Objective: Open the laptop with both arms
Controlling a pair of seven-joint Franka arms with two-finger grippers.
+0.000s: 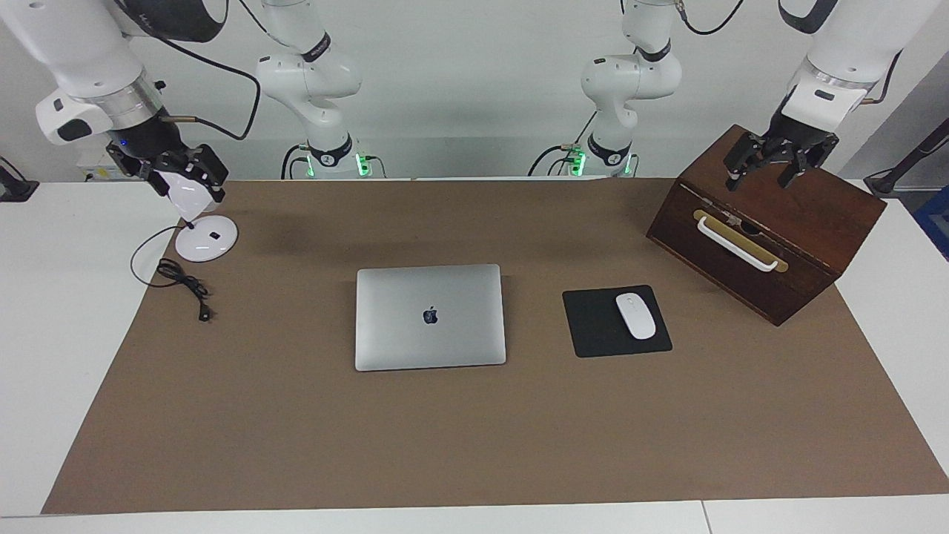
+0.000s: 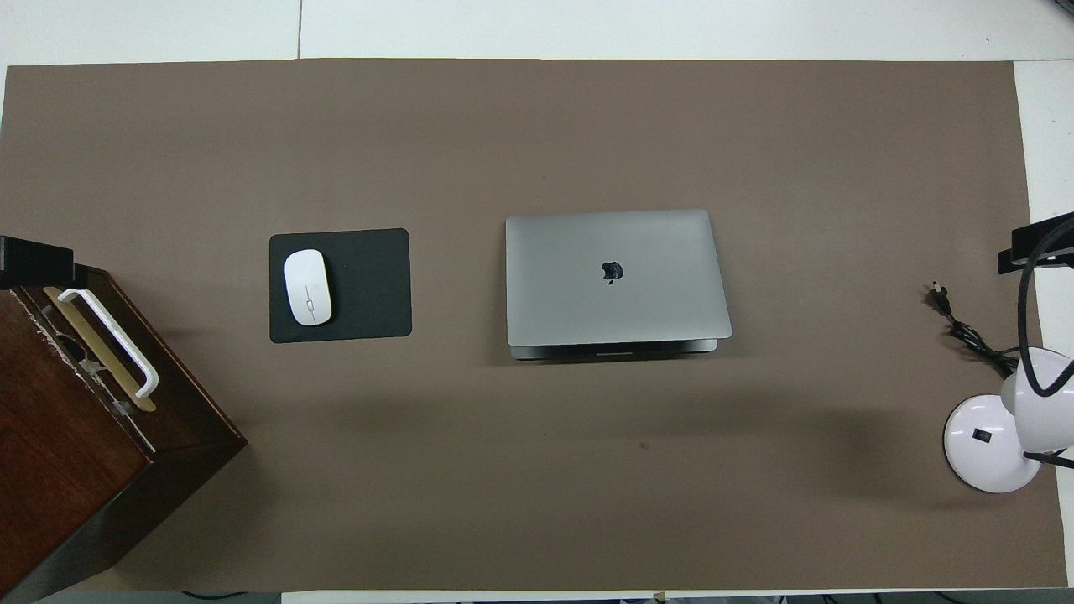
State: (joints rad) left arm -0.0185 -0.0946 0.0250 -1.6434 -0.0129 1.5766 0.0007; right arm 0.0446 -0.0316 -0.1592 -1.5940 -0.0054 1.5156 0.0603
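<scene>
Lying shut, laptop (image 1: 430, 317) edges unobstructed

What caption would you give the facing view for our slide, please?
Closed laptop mid-mat; left gripper above the wooden box, right gripper above the lamp.

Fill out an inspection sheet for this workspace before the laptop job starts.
Surface: brown mat on a white table.
Job's things: laptop shut, lid logo up, mid-mat.
Clutter: white mouse on black mouse pad beside the laptop; wooden box with white handle; white desk lamp.
Grippers: left end effector over the box, fingers open; right end effector over the lamp.
Cables: lamp cord coiled on the mat, plug loose.
Surroundings: two more white robot arms behind the table.
</scene>
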